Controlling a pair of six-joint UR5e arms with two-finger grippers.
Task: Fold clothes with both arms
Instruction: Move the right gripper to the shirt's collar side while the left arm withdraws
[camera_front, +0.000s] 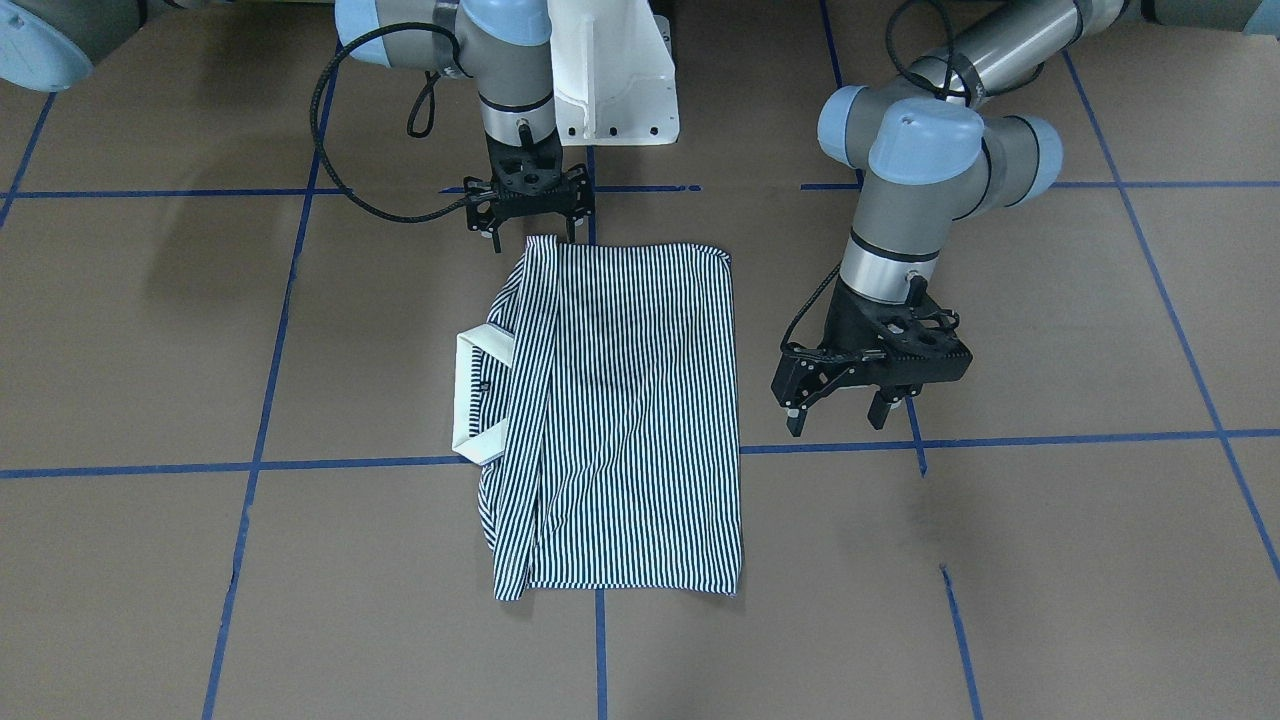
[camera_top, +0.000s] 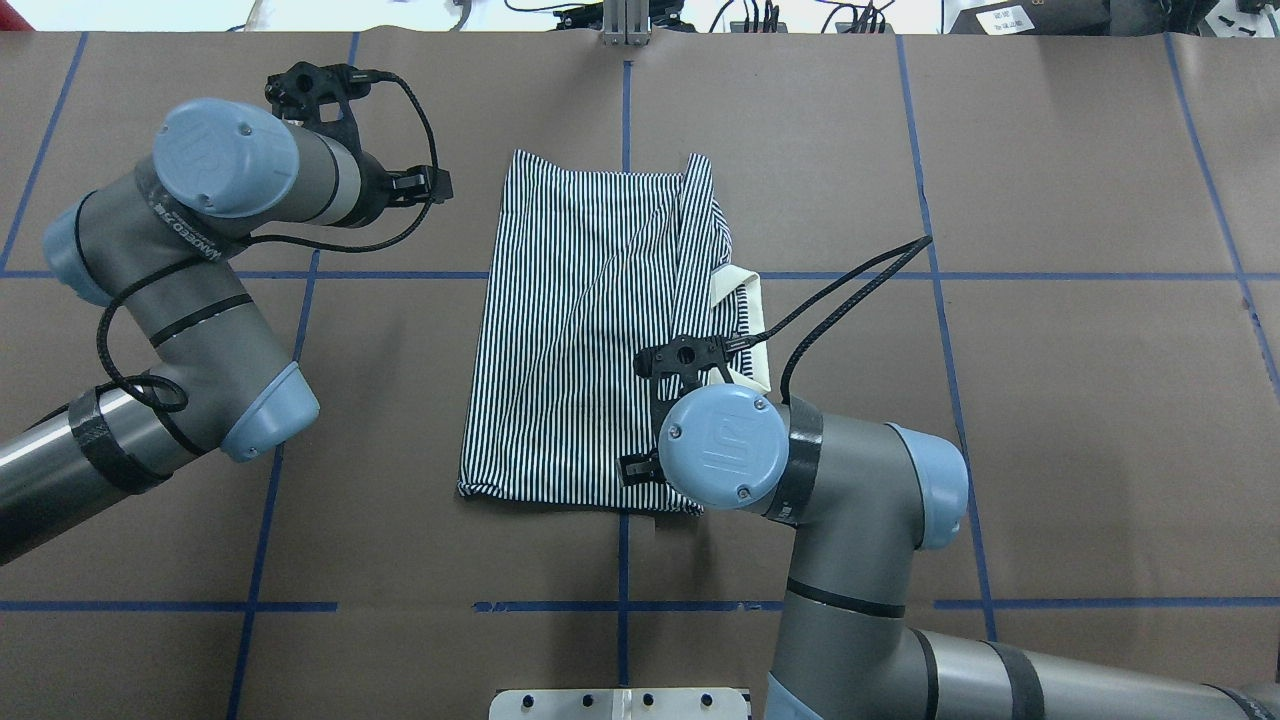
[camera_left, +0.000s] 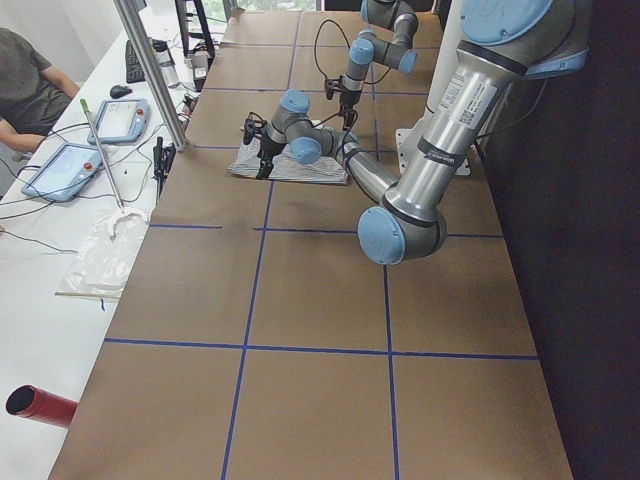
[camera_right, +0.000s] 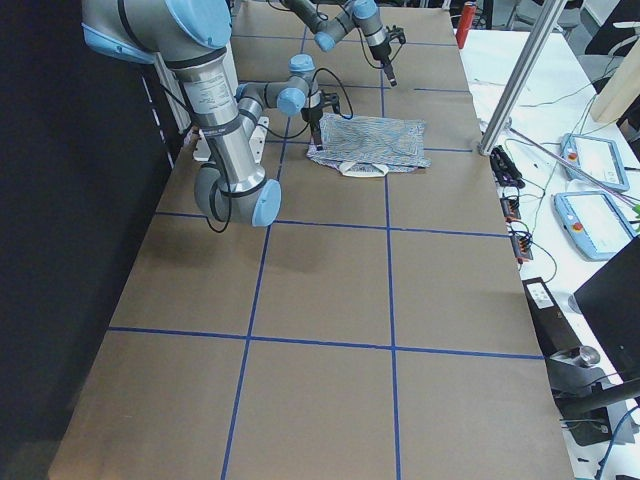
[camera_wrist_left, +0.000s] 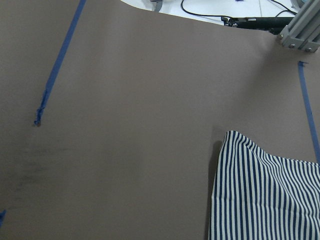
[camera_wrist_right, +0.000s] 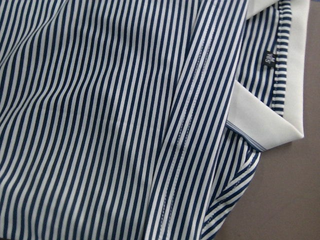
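Here's the shirt, lying flat on the brown table, already brought in to a neat striped rectangle with its sleeves tucked under, so by my reckoning the hem is folded up to the collar and a side-to-side fold is what's left. The white collar pokes out from the shirt's long edge on the robot's right, half turned over itself, and the right wrist view shows a small dark label just inside it. The right gripper hangs over the shirt's corner nearest the robot's base, pointing straight down with its fingers spread and nothing between them. That looks like a line-up for pinching that corner, since a corner gives a clean handle on the layers. Over on the other side, the left gripper is off the cloth altogether, just beside the shirt's opposite long edge and raised above the table, its fingers also parted and empty. Its wrist camera sees bare table with only a striped corner of the shirt creeping in at the lower right, so it is aimed wide of the fabric. My read is that it would need to come in to a matching corner before any lift, because a one-handed pull would likely drag the stack askew and spill that loose collar side.
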